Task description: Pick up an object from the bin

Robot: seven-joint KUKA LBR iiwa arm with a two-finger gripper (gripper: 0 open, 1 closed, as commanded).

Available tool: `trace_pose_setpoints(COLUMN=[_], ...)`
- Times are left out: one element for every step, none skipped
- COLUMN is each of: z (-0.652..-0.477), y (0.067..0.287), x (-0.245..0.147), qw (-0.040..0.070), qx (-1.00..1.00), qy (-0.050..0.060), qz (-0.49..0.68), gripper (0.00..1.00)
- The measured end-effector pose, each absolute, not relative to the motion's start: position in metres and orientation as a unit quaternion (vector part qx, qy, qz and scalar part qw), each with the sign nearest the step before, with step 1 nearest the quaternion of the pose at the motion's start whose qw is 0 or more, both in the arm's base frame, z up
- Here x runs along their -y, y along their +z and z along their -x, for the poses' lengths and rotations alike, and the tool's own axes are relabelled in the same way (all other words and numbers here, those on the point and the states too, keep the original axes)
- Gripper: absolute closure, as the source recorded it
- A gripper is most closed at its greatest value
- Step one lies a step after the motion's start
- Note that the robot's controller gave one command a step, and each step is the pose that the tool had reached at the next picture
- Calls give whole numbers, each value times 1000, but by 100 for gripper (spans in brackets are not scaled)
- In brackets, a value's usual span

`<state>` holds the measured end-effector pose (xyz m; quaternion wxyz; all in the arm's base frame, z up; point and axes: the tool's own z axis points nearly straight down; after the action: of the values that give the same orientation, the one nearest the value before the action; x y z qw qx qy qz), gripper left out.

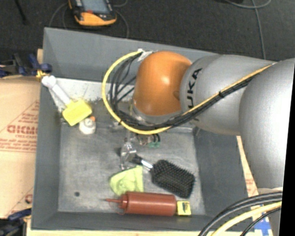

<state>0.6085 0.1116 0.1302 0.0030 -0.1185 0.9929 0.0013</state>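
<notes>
- The tool (128, 154) is parked just left of the black hairbrush (173, 178), over the crumpled green thing (128, 181); how wide it's set can't be told tbh.
- The hairbrush handle could easily be clipped instead, since it's all packed tight there.
- The red squeeze bottle (147, 203) just below the hairbrush might be shoved too.

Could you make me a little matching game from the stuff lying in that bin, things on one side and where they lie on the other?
Things:
1. black hairbrush
2. red-brown squeeze bottle
3. yellow block
4. green crumpled thing

Places:
A. upper left, beside a white tube
B. just left of the hairbrush
C. on its side by the near wall
D. right of the middle

Pairs: 1-D, 2-C, 3-A, 4-B
</notes>
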Motion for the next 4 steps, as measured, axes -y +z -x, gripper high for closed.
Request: trace_pose_setpoints(z=[-602, -559, -557, -557], y=[79, 75, 75, 77], x=[-71, -58, -58, -58], qw=[3, 8, 8, 6], qx=[-1000, -945, -945, -945], qy=[1, 0, 0, 0], qz=[-7, 327, 326, 326], gripper=[0, 100, 100, 100])
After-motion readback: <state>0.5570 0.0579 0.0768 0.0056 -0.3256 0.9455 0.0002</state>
